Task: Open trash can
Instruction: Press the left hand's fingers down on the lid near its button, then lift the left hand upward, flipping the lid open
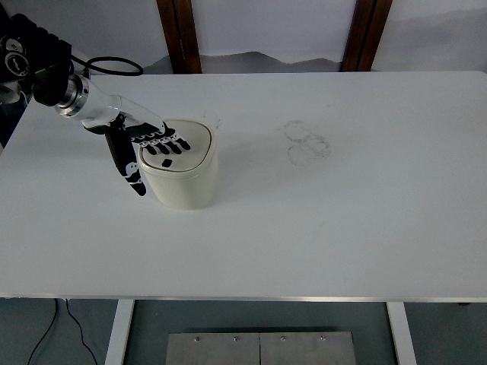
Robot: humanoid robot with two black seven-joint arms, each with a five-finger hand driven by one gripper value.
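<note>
Trash can: cream, smooth, rounded-square body; lid flat and closed; stands left of centre on table.
Left hand: black-and-white; fingers extended flat on lid, grasping nothing; thumb hangs beside can's left wall.
Table: white, matte, faint ring marks right of can.
Room: pale wall, two dark wooden posts.
Obscured: lid's left portion under hand.

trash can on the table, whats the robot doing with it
The robot's left hand reaches in from the left and rests on the lid of a small cream-coloured, rounded plastic trash can standing on the white table. Its fingers lie flat across the lid's top and the thumb hangs down the can's left side. The lid looks closed for now. The right arm is out of view.
</note>
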